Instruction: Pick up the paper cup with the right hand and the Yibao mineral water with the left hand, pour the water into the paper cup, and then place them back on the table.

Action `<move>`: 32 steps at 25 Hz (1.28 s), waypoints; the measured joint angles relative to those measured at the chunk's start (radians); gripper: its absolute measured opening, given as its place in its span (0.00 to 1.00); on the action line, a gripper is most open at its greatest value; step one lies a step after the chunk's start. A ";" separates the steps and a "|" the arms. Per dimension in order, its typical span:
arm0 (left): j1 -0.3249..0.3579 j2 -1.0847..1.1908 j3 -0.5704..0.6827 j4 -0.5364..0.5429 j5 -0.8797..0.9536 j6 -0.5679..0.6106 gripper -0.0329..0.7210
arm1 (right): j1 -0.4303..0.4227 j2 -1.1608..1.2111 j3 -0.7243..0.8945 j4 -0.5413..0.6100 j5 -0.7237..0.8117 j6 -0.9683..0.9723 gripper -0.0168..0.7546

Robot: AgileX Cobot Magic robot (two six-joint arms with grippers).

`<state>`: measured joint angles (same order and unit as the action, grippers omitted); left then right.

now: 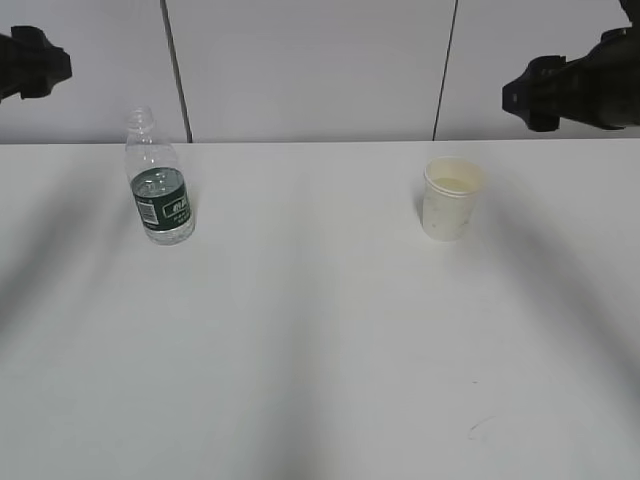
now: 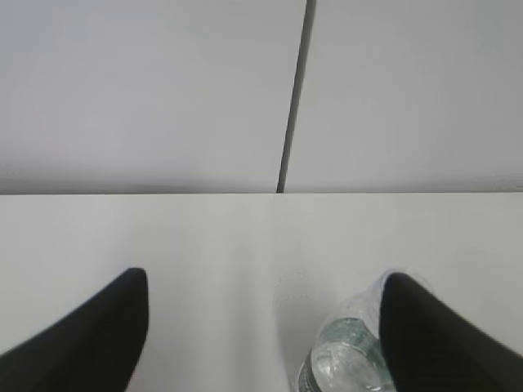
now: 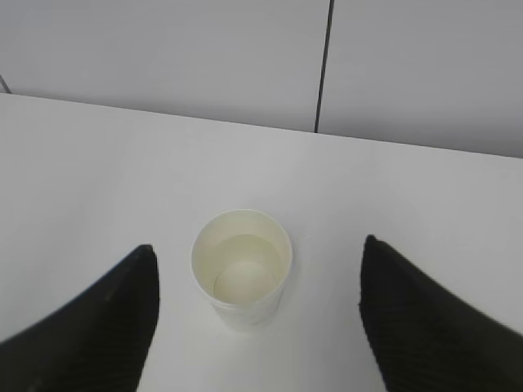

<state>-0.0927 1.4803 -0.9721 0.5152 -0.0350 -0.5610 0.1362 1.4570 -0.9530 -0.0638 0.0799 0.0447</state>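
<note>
Paper cup (image 3: 241,268) below open right claw (image 3: 257,314)

The paper cup (image 1: 452,199) is matt white paper with a rolled rim; its outer wall carries faint specks, and its inside, seen in the right wrist view (image 3: 242,267), is cream and slightly glossy.

The Yibao mineral water (image 1: 159,184) is a clear, glossy, ribbed plastic bottle; a dark green label band with white print wraps its lower body.

The table (image 1: 320,350) is a smooth, plain white surface with a low sheen and a few faint scuff marks toward its near right corner.

The fingers (image 3: 425,327) of the right hand (image 3: 255,322) are matt black with fine ridging. The fingers (image 2: 90,335) of the left hand (image 2: 263,335) are plain matt black.
</note>
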 joint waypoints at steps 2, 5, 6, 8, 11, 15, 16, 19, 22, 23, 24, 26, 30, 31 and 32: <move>0.000 -0.026 0.000 -0.002 0.010 -0.010 0.75 | 0.000 -0.006 -0.012 0.000 0.026 0.002 0.79; 0.000 -0.047 0.000 -0.005 0.047 -0.014 0.75 | 0.000 -0.006 -0.030 0.000 0.094 0.002 0.79; 0.000 -0.048 0.000 -0.010 0.068 -0.014 0.75 | 0.000 -0.006 -0.041 0.000 0.126 0.002 0.79; -0.001 -0.048 -0.007 -0.030 0.132 -0.015 0.75 | 0.000 -0.006 -0.072 0.000 0.213 0.002 0.79; -0.001 -0.048 -0.060 -0.061 0.299 -0.015 0.75 | 0.000 -0.006 -0.130 0.000 0.337 0.002 0.79; -0.001 -0.048 -0.158 -0.110 0.507 0.007 0.75 | 0.000 -0.013 -0.222 0.002 0.512 0.002 0.79; -0.001 -0.048 -0.178 -0.131 0.558 0.026 0.75 | 0.000 -0.014 -0.241 0.002 0.548 0.002 0.79; -0.001 -0.048 -0.222 -0.211 0.687 0.094 0.75 | 0.000 -0.015 -0.298 0.002 0.664 0.002 0.79; -0.001 -0.048 -0.253 -0.295 0.819 0.166 0.73 | 0.000 -0.015 -0.344 0.002 0.772 0.002 0.79; -0.001 -0.048 -0.264 -0.324 0.869 0.191 0.72 | 0.000 -0.015 -0.353 0.004 0.806 0.002 0.79; -0.001 -0.048 -0.273 -0.350 0.916 0.220 0.71 | 0.000 -0.015 -0.359 0.004 0.845 0.002 0.79; -0.001 -0.048 -0.289 -0.416 0.998 0.278 0.69 | 0.000 -0.016 -0.370 0.004 0.927 0.002 0.79; -0.001 -0.048 -0.306 -0.497 1.147 0.370 0.67 | 0.000 -0.016 -0.373 0.004 1.055 0.004 0.79; -0.001 -0.048 -0.309 -0.500 1.182 0.382 0.66 | 0.000 -0.016 -0.373 0.004 1.084 0.004 0.79; -0.001 -0.048 -0.309 -0.500 1.212 0.392 0.65 | 0.000 -0.016 -0.373 0.004 1.108 0.004 0.79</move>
<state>-0.0936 1.4320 -1.2807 0.0153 1.1770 -0.1686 0.1362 1.4405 -1.3257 -0.0599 1.1883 0.0489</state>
